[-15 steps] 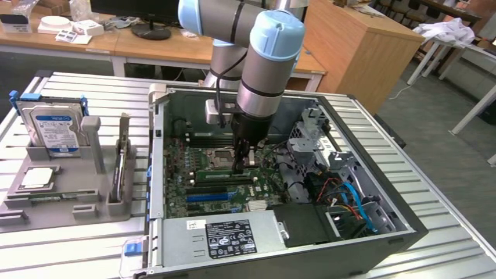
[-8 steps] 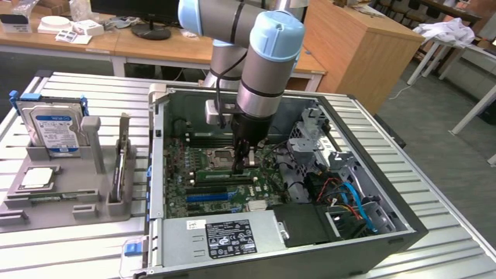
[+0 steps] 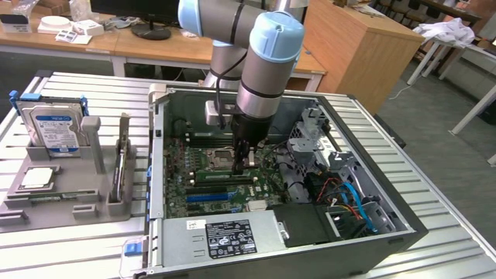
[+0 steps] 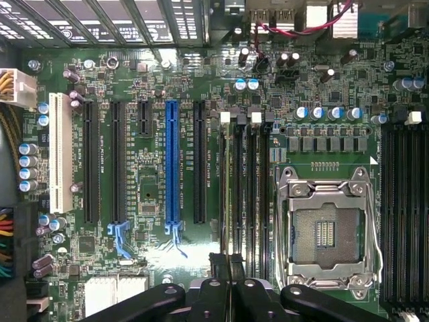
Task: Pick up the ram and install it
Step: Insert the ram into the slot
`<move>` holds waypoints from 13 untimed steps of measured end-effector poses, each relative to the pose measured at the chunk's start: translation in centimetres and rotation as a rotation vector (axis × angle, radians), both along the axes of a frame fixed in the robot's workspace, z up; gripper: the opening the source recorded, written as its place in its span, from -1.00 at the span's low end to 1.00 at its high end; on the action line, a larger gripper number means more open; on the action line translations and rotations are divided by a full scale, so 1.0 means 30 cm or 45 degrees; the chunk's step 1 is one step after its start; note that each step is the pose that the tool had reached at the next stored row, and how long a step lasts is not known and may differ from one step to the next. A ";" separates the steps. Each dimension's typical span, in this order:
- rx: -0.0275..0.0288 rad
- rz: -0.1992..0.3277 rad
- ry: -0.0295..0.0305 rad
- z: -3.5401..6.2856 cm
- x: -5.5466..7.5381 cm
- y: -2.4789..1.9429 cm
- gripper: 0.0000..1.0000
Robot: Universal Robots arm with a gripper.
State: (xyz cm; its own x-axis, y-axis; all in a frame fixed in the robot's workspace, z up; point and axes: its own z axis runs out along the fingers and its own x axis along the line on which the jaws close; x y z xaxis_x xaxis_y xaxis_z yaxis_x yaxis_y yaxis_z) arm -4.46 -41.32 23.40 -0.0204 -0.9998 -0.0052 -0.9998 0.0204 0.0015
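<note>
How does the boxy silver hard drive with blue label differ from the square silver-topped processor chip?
The boxy silver hard drive stands upright; the square silver-topped processor chip lies flat. The hard drive is larger and bears a blue label; the processor chip is smaller and plain. Both sit in the grey plastic tray.

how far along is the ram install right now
Done: the arm is inside the case. In hand: the shut gripper hangs just over the memory slots beside the cpu socket; whether it pinches the ram is unclear. Left: seating, since the slots look empty.
</note>
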 end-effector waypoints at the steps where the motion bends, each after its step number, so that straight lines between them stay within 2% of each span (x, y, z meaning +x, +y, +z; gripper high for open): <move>1: -0.0003 0.000 0.0002 -0.001 0.000 0.000 -0.76; 13: -0.0007 0.000 0.0003 -0.003 0.000 0.002 -0.76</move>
